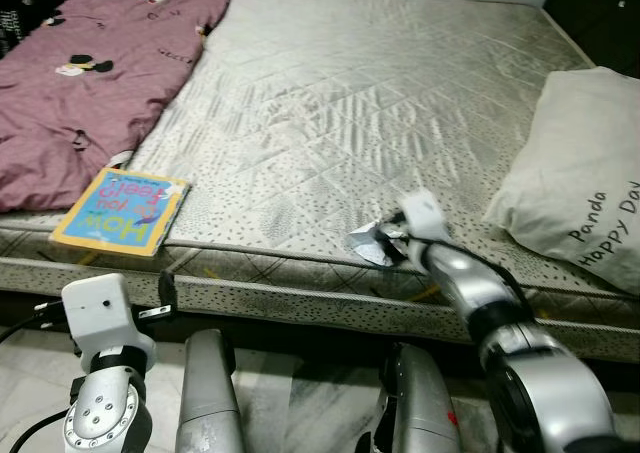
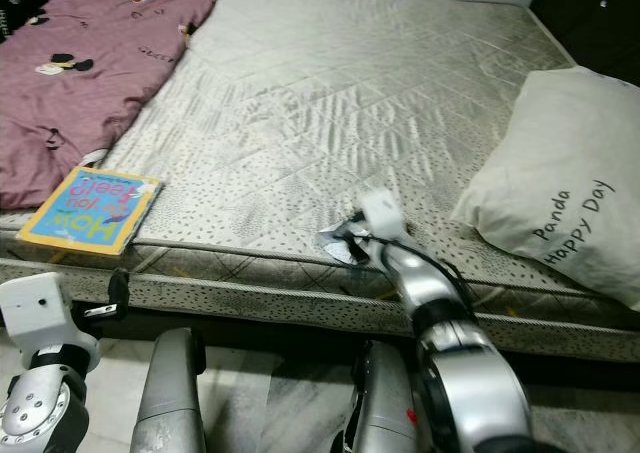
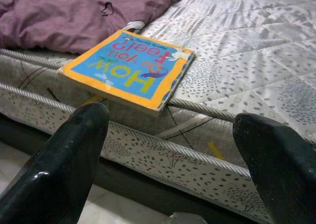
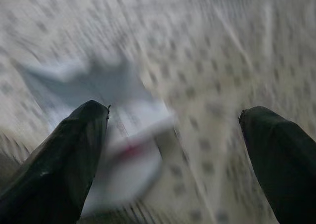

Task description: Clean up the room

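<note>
One right gripper (image 4: 173, 150) spread wide over wrapper (image 1: 368, 241) at mattress (image 1: 330, 103) edge (left gripper (image 3: 168, 155) wide too).

A book (image 1: 120, 211) was positioned at the mattress's (image 1: 330, 103) front left edge, just before a blanket (image 1: 90, 63). A wrapper (image 1: 368, 241) was located at the front edge, right of centre. A pillow (image 1: 580, 173) was placed at the right.
</note>
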